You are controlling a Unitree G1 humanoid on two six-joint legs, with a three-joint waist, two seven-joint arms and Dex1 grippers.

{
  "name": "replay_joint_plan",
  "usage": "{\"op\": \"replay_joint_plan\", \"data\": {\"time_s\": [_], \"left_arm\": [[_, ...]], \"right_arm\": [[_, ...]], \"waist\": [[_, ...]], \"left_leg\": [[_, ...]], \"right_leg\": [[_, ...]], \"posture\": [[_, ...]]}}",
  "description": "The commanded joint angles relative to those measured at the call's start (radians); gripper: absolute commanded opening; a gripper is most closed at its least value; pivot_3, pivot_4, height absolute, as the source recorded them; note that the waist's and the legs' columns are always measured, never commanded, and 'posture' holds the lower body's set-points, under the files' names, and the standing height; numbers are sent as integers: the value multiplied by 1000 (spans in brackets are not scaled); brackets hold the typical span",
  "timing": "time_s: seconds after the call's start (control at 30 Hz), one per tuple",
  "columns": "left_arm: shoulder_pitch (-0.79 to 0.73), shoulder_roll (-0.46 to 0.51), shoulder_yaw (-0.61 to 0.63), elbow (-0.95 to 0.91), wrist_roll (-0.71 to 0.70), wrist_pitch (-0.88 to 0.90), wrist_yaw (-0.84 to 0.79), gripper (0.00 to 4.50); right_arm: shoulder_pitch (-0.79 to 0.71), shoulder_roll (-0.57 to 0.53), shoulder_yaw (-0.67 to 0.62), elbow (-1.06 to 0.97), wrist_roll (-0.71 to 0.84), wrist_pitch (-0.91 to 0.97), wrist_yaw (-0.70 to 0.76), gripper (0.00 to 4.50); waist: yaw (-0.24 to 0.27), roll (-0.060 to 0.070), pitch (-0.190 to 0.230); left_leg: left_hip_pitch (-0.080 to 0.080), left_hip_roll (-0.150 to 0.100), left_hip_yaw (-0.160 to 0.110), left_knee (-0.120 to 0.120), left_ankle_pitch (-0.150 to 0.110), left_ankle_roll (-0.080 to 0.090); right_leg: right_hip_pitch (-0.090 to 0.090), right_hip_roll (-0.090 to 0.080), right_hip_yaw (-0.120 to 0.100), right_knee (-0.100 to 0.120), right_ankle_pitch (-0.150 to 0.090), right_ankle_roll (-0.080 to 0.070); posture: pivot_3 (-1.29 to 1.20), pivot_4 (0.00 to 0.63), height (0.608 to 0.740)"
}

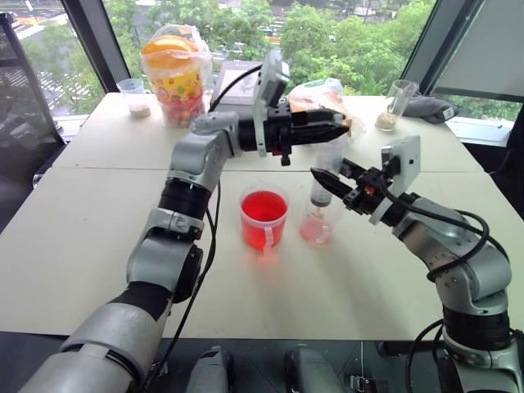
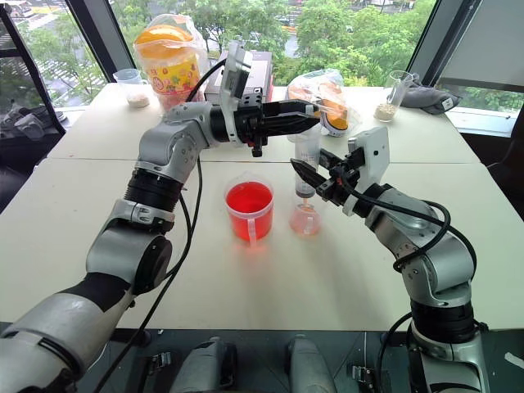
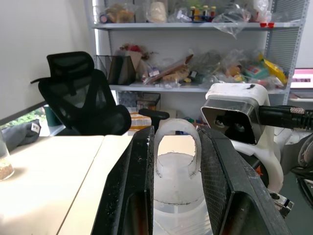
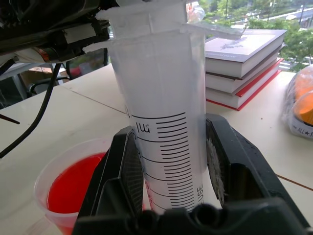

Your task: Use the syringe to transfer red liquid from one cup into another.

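Gripping ribbed clear syringe point(image 4: 164, 122), black right pincer point(image 2: 307, 176)

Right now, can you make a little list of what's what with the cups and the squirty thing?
syringe: upright, tip in the small cup
right gripper: shut on the syringe barrel
left gripper: fingers around the plunger top
red cup: full of red liquid, beside the small cup
small cup: faintly pink
table: holds both cups
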Motion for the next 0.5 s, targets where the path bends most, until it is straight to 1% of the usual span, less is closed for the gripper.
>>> {"op": "replay_joint_plan", "data": {"time_s": [0.03, 0.17, 0.27, 0.33, 0.43, 0.5], "left_arm": [[58, -16, -113, 7, 67, 26, -28, 749], [32, 0, -71, -7, 44, 43, 1, 749], [-18, 27, -4, -25, -10, 95, 29, 749], [-44, 46, 28, -28, -32, 117, 49, 1778], [-73, 85, 74, -34, -70, 153, 65, 3115], [-77, 107, 95, -51, -86, 170, 71, 4115]], "right_arm": [[-113, -8, -136, -53, 42, -59, -47, 1426], [-85, -11, -119, -45, 29, -64, -34, 1426], [-48, 4, -109, -30, 19, -76, -30, 1426], [-31, 5, -99, -28, 14, -80, -24, 1426], [-9, 15, -84, -28, 17, -86, -23, 1426], [2, 26, -78, -30, 21, -89, -28, 1426]], "waist": [[0, 0, 0], [1, 0, 0], [1, 0, 0], [0, 0, 0], [-3, 0, 0], [-5, 0, 0]], "left_leg": [[0, 0, 0, 0, 0, 0], [0, 0, 0, 0, 0, 0], [0, 0, 0, 0, 0, 0], [0, 0, 0, 0, 0, 0], [0, 0, 0, 0, 0, 0], [1, 0, 0, 0, 0, 0]], "right_leg": [[0, 0, 0, 0, 0, 0], [0, 0, 0, 0, 0, 0], [0, 0, 0, 0, 0, 0], [0, 0, 0, 0, 0, 0], [0, 0, 0, 0, 0, 0], [0, 0, 0, 1, 0, 0]], "posture": [[0, 150, 740], [0, 150, 740], [0, 150, 740], [0, 150, 740], [0, 150, 740], [0, 150, 740]]}}
